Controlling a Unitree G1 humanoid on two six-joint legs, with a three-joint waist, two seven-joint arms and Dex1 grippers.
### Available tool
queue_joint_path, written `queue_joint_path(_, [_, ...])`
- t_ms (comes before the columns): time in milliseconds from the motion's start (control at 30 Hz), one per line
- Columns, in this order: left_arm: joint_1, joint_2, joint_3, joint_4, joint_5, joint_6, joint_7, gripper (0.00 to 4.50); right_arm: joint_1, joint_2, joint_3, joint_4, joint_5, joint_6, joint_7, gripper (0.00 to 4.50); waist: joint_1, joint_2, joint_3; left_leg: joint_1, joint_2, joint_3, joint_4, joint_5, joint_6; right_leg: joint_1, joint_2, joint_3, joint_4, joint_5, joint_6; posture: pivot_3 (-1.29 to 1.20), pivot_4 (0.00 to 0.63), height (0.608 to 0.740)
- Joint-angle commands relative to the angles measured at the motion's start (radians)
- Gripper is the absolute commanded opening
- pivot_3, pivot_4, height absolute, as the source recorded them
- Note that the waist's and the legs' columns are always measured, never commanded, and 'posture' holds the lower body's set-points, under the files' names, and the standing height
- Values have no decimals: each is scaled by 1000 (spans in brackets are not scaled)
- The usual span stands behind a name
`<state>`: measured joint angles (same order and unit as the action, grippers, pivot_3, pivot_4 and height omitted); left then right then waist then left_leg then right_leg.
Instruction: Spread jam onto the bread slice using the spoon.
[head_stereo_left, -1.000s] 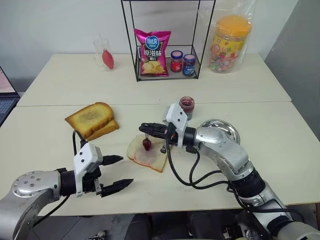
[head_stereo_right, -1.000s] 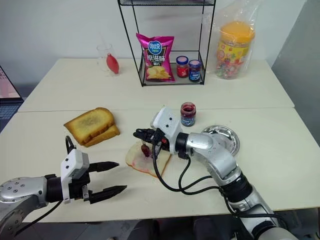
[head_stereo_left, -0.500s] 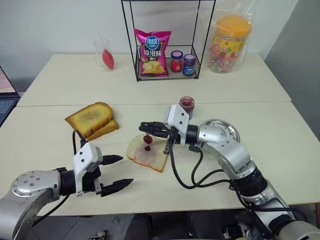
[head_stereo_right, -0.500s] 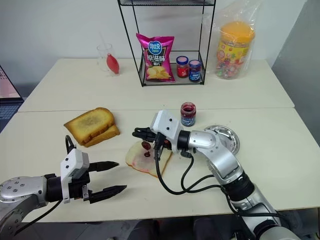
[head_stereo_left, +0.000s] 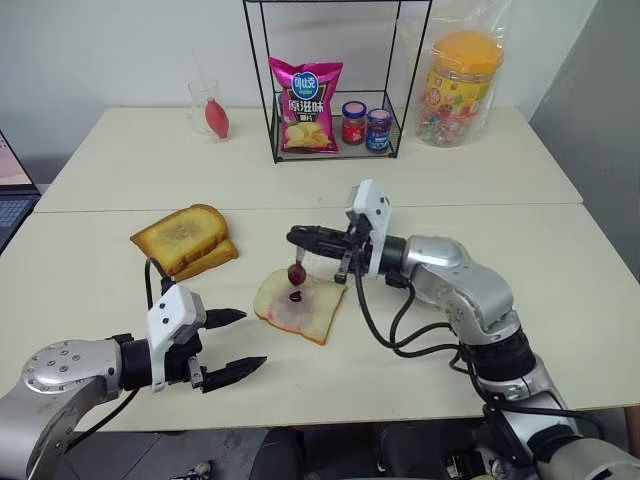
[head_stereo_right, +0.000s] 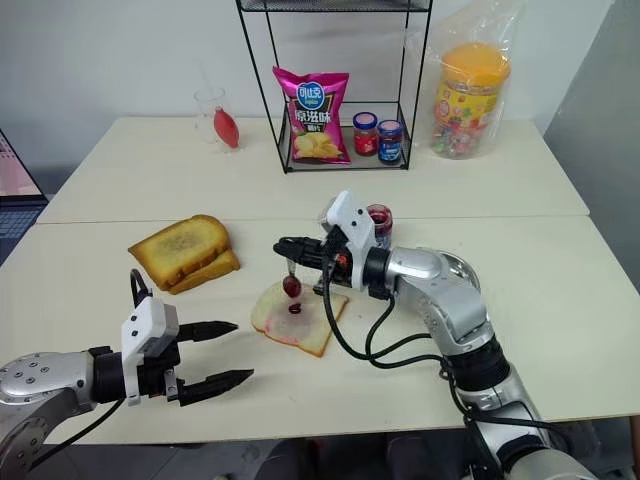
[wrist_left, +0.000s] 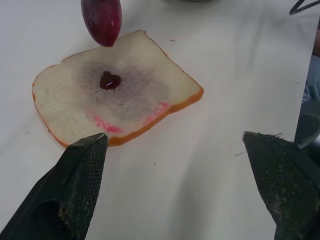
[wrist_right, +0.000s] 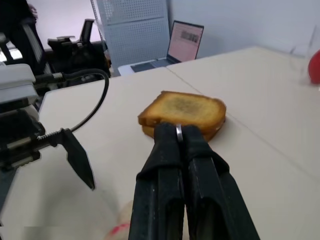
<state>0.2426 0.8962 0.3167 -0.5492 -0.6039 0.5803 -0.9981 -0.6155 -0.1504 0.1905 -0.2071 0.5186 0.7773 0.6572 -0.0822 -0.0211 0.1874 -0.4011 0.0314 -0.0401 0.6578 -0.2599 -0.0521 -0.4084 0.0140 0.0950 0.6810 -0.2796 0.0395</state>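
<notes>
Above bread slice (head_stereo_left: 296, 305), right arm level, fingers (head_stereo_left: 305, 237) pinching spoon (head_stereo_left: 297, 268)

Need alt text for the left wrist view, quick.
A jam-coated spoon bowl hangs just above the bread slice, which has a dark jam blob on its purplish centre stain. The left gripper is open, its black fingers framing the slice's near edge.

Only readable txt imo is on the pink chip bag (head_stereo_left: 304, 103) in the wire rack (head_stereo_left: 335, 80), big Chinese chars 原滋味 under a round blue logo w/ more chars, rest of the labels too small tbh.
</notes>
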Motion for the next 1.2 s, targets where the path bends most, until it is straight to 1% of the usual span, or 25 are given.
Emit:
queue_joint_path(33, [-6, 11, 10, 2, -1, -19, -18, 4500, 13, 45, -84, 8, 90, 80, -57, 36, 0, 0, 0, 0, 0, 0, 0, 0, 0, 0, 0, 0, 0, 0, 0, 0, 150, 740])
queue_joint_path(133, [-5, 10, 13, 9, 0, -24, -26, 4500, 27, 92, -136, 51, 133, 126, -104, 36, -1, 0, 0, 0, 0, 1, 0, 0, 0, 0, 0, 1, 0, 0, 0, 0, 150, 740])
queue_joint_path(267, [7, 8, 13, 29, 13, -42, -40, 4500, 28, 152, -198, 177, 147, 121, -150, 36, -1, 0, 0, 1, 0, 1, 0, 0, 0, 0, 0, 1, 0, 0, 0, 0, 150, 740])
queue_joint_path(667, [30, -13, 7, 37, 37, -81, -35, 4500, 0, 194, -262, 383, 124, 53, -202, 36, -2, 0, 0, 0, 0, 2, 0, 0, 0, 0, 0, 1, 0, 0, 0, 0, 150, 740])
queue_joint_path(967, [16, -20, -8, 38, 43, -87, -29, 4500, -71, 275, -338, 508, 146, -1, -281, 36, -3, 0, 0, 1, 0, 2, 0, 0, 0, 0, 0, 1, 0, 0, 0, 0, 150, 740])
queue_joint_path(1067, [9, -20, -13, 40, 44, -89, -30, 4500, -97, 300, -385, 529, 181, 34, -327, 36, -3, 0, 0, 0, 0, 2, 0, 0, 0, 0, 0, 1, 0, 0, 0, 0, 150, 740])
queue_joint_path(1200, [4, -24, -10, 45, 36, -84, -29, 4500, -102, 297, -417, 526, 221, 107, -369, 36, -3, 0, 0, 0, 0, 2, 0, 0, 0, 0, 0, 1, 0, 0, 0, 0, 150, 740])
